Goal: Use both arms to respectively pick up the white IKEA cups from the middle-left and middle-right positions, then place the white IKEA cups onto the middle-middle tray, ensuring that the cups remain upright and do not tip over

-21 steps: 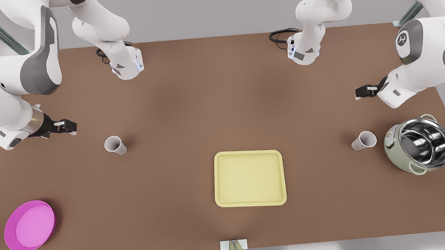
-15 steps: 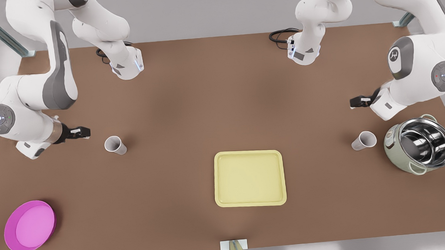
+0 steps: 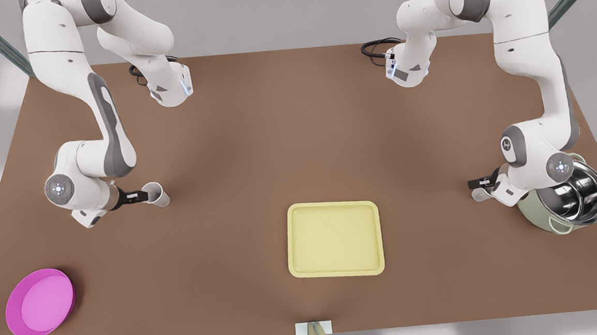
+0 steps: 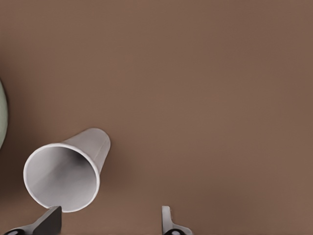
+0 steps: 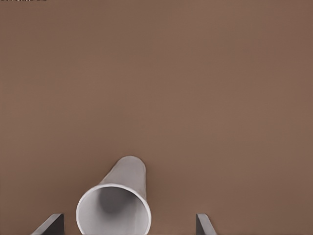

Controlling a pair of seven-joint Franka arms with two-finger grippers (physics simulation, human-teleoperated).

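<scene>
left gripper (image 3: 478,183): wide open, at pot-side cup (image 4: 66,176), front view's right, by green pot (image 3: 537,214)
right gripper (image 3: 139,196): wide open, straddling other cup (image 5: 115,208), front view's left
tray (image 3: 332,205): between both cups, well apart from each
risk: pot-side cup sits off-centre, one finger (image 4: 49,220) at its rim; closing likely knocks it over

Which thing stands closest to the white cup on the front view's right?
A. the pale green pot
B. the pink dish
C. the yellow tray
A: the pale green pot stands beside that cup, where the open left gripper is; the open right gripper is at the other cup.
</scene>
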